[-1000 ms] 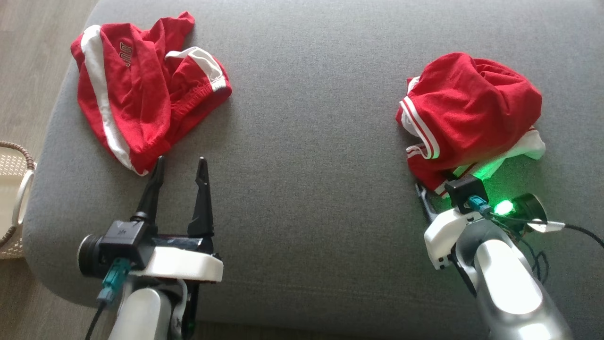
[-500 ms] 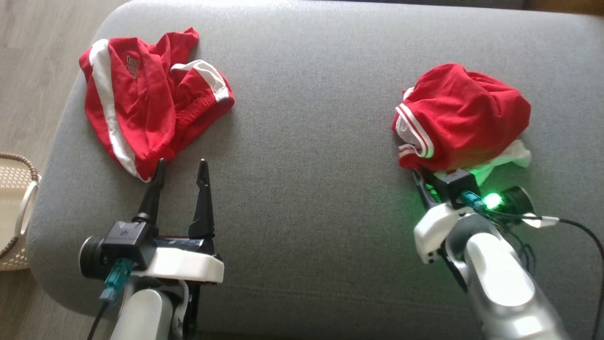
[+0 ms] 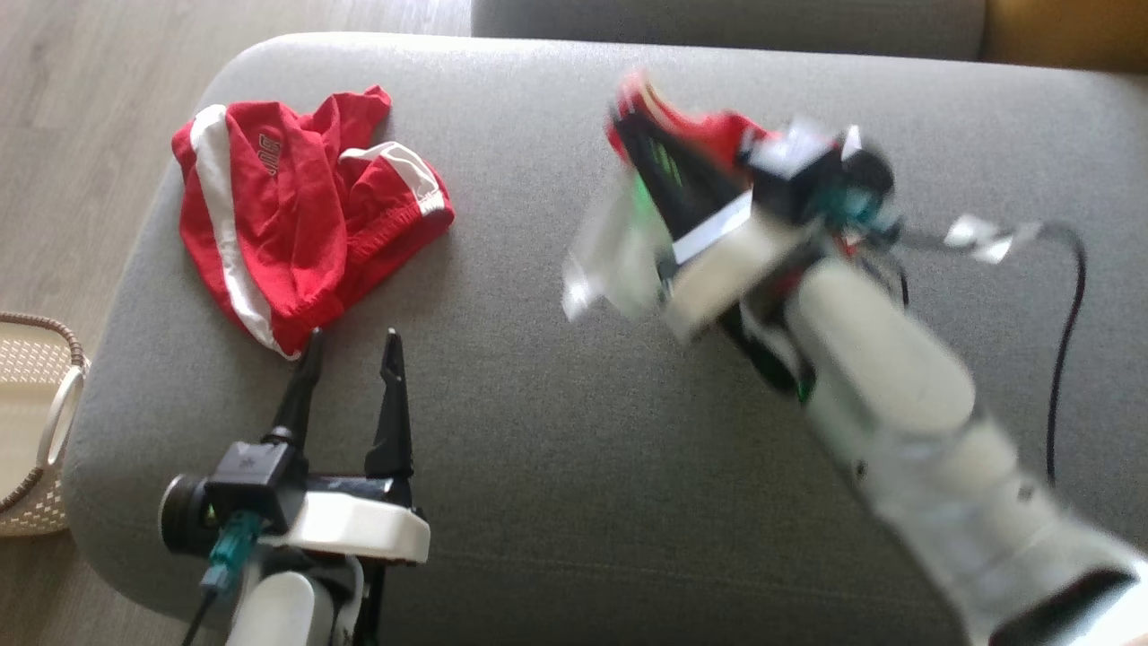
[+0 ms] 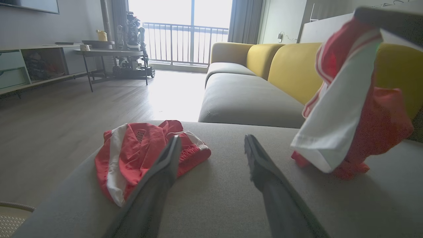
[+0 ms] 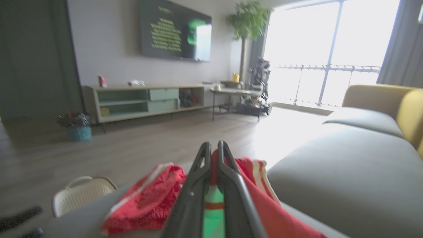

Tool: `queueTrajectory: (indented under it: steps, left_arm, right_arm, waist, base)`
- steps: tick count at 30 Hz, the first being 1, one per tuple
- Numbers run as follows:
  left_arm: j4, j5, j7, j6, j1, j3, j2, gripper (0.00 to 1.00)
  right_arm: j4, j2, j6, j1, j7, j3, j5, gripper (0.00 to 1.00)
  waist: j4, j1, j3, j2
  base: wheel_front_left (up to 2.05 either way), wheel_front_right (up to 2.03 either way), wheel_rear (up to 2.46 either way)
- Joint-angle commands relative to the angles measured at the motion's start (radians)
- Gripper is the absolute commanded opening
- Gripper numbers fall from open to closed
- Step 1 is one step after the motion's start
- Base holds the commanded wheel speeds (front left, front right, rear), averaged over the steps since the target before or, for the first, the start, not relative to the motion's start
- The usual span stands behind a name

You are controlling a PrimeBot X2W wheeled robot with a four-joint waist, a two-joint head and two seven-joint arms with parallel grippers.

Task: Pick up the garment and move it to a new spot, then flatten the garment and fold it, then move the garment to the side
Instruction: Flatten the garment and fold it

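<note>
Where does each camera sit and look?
Head: on the head, looking down at the sofa seat; left hand, right hand show.
Left wrist: on the left arm, facing the window; its open fingers show.
Right wrist: on the right arm, facing the TV; its fingers pinch a red garment.
Head and left wrist share the red shorts.

The right arm (image 3: pixel 883 377) and right gripper (image 3: pixel 632 135) are blurred in the head view and hide most of the garment (image 3: pixel 708 130) at the fingertips. Under the fingers in the right wrist view it runs off the bottom edge
</note>
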Motion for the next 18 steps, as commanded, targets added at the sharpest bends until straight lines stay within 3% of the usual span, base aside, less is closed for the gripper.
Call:
queueTrajectory:
  steps: [1, 7, 12, 17, 18]
  left_arm:
    - [-0.028, -0.002, -0.005, 0.003, -0.021, 0.022, 0.001, 1.0]
    - [-0.033, -0.003, -0.005, 0.008, -0.004, 0.027, 0.001, 1.0]
    - [-0.044, -0.005, -0.005, 0.011, -0.005, 0.034, 0.001, 1.0]
    - [-0.042, 0.004, -0.005, 0.003, -0.013, 0.038, 0.001, 1.0]
    - [-0.042, 0.004, -0.005, 0.003, -0.013, 0.038, 0.001, 1.0]
  right_arm:
    - [-0.077, 0.015, 0.0, -0.094, -0.027, 0.033, 0.079, 0.0]
    - [-0.078, 0.015, 0.0, -0.253, -0.06, -0.065, 0.16, 0.0]
    - [0.029, 0.009, 0.0, -0.228, -0.062, -0.265, 0.06, 0.0]
    - [0.211, -0.077, 0.0, -0.127, -0.052, -0.504, -0.076, 0.0]
    - [0.211, -0.077, 0.0, -0.127, -0.052, -0.504, -0.076, 0.0]
  waist:
    - [0.001, 0.0, -0.009, 0.0]
    - [-0.011, 0.0, -0.021, 0.0]
    - [-0.033, 0.0, -0.005, 0.0]
    - [-0.06, 0.0, 0.018, 0.0]
    - [-0.06, 0.0, 0.018, 0.0]
  base:
    - [0.0, 0.0, 0.0]
    - [0.0, 0.0, 0.0]
    - [0.0, 0.0, 0.0]
    - [0.0, 0.0, 0.0]
    - [0.0, 0.0, 0.0]
